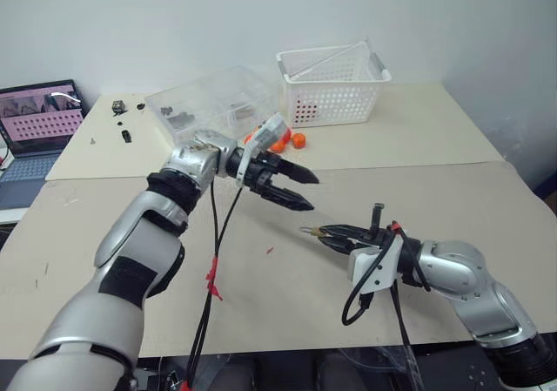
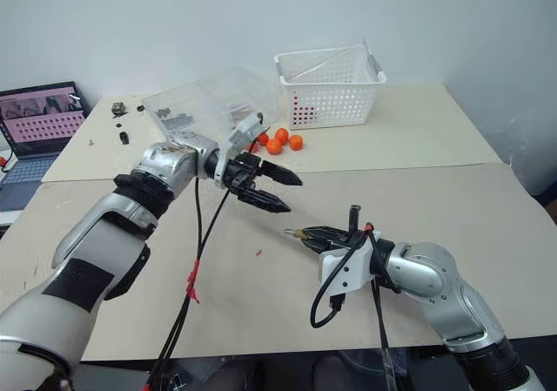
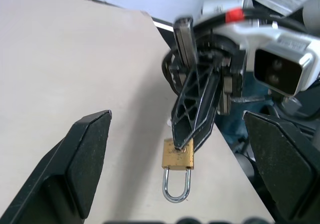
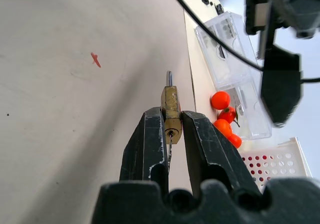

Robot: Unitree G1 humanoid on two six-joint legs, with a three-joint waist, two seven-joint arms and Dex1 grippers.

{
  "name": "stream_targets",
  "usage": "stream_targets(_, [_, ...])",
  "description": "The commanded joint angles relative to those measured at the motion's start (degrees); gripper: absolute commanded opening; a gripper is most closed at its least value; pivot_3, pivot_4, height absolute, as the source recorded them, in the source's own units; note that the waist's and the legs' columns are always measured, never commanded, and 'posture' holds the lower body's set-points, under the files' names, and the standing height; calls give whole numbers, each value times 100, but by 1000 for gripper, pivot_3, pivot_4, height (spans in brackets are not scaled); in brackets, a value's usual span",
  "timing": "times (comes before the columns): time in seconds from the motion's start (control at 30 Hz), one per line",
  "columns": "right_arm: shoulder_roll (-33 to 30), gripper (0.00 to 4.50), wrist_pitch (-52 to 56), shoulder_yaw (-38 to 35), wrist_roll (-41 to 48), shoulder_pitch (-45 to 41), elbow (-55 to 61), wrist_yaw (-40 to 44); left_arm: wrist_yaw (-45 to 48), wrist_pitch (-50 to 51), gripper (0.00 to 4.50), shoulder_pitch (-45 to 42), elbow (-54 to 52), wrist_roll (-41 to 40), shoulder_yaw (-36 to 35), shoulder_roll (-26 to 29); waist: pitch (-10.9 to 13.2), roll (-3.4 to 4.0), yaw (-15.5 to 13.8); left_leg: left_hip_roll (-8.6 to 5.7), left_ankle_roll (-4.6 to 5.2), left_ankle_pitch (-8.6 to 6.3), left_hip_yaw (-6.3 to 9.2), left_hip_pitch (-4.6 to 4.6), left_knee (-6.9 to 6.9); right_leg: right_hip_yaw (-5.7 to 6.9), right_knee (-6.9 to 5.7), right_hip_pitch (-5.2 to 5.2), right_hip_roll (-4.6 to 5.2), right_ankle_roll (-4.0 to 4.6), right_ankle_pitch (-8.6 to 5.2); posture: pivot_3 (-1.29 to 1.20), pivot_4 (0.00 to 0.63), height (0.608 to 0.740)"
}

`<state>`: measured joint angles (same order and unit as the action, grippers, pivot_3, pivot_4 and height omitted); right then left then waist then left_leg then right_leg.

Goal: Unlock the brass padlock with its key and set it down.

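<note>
The left claw (image 1: 300, 189) is hovering over the table (image 1: 452, 199) with its fingers spread wide and gripping nothing. To its right, the right claw (image 1: 324, 232) is pinching the brass padlock (image 3: 177, 155) above the table, shackle pointing toward the left claw.
</note>
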<state>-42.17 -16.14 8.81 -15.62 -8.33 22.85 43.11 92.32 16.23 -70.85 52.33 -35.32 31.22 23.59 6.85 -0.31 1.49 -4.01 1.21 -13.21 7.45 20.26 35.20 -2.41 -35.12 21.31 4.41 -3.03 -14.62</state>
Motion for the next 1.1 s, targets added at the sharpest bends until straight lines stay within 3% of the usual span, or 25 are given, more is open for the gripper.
stream_targets(0.03, [20,120,-110,-80,58,-99,120,-97,18,-142,3934,121,-92,242,-346,70,-1,1,1,0,0,0,0,0,0,0,0,0,0,0,0,0,150,740])
stream_targets(0.07, [18,120,-107,-86,63,-98,122,-95,18,-140,3721,172,-115,290,-400,68,-1,2,5,-1,0,0,0,0,1,0,0,-1,1,0,0,0,150,740])
stream_targets(0.2, [7,120,-74,-126,103,-116,124,-84,18,-184,2019,608,-491,447,-532,88,-1,1,32,-1,0,0,1,-1,1,-2,-3,0,2,1,1,0,150,740])
stream_targets(0.4, [14,120,-3,-153,136,-158,172,-67,18,68,29,1102,-974,618,-833,-24,-1,2,34,0,-1,0,3,0,1,-1,-5,0,2,2,1,0,150,740])
stream_targets(1.1, [6,120,99,-179,171,-256,223,-50,18,281,29,1597,-1142,1365,-1310,-346,-2,3,65,0,-1,0,3,-3,2,-1,-6,-2,3,4,3,0,150,740])
